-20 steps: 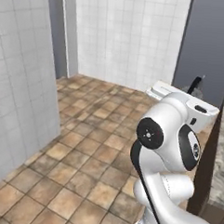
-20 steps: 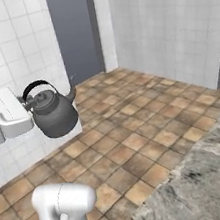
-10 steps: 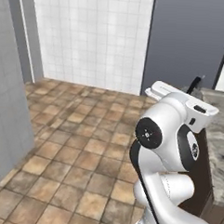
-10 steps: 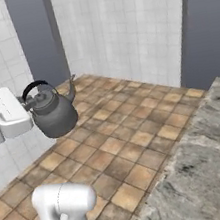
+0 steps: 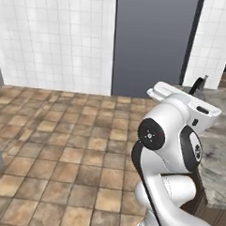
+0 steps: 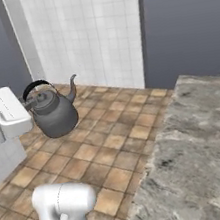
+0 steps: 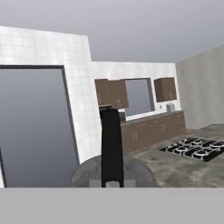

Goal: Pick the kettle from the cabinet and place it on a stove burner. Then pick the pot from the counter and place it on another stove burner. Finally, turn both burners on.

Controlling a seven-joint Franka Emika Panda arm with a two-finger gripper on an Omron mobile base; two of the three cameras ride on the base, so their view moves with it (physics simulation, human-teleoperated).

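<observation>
One kettle (image 6: pixel 54 112) in level jaws.

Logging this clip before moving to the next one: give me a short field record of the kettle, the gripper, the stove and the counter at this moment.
kettle: grey kettle with black arched handle, upright, carried above the tiled floor
gripper: jaws shut on the kettle's handle
stove burners: black cooktop ahead on the counter, nothing on it
counter: marbled stone counter to the robot's right
task stage: kettle out of the cabinet, not yet on a burner
</observation>
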